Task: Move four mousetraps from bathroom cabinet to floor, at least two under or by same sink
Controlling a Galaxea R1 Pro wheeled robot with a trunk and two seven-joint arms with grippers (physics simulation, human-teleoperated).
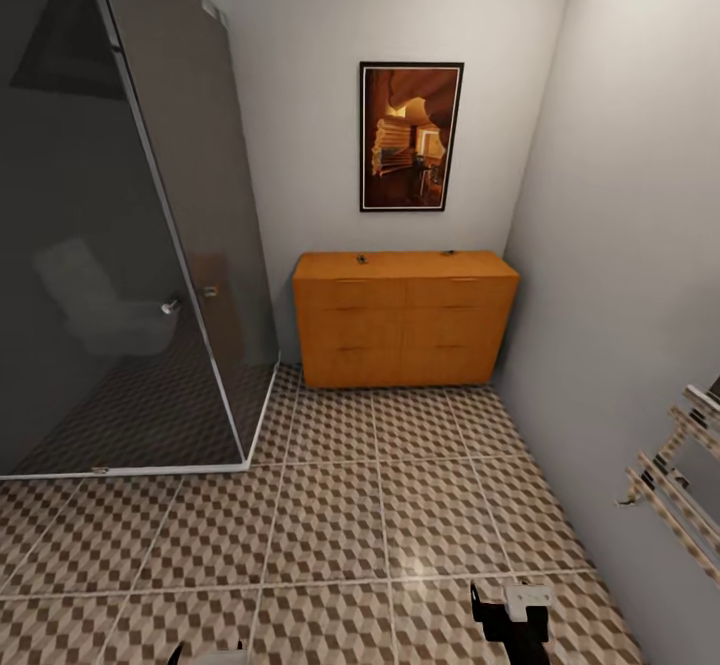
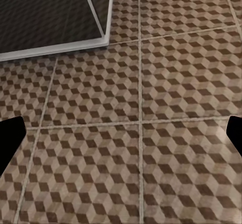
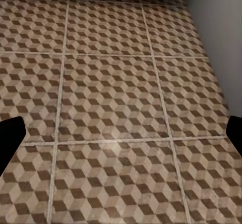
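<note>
The orange-brown cabinet [image 1: 405, 320] stands against the far wall, its drawers shut. On its flat top lie two tiny dark specks, one mousetrap [image 1: 361, 259] towards the left and another mousetrap [image 1: 449, 253] towards the right; they are too small to make out in detail. The cube-patterned bathroom floor [image 1: 400, 505] stretches from me to the cabinet. My right gripper [image 1: 510, 613] hangs low at the near edge, and the left gripper [image 1: 215, 656] barely peeks in. In both wrist views the left gripper [image 2: 121, 138] and right gripper [image 3: 121, 138] are open over bare tiles. The sink is out of view.
A dark glass shower enclosure [image 1: 130, 245] with a white base rail fills the left side. A framed picture [image 1: 410, 135] hangs above the cabinet. A grey wall [image 1: 640, 295] runs along the right, with a towel rail [image 1: 680, 495] sticking out of it near me.
</note>
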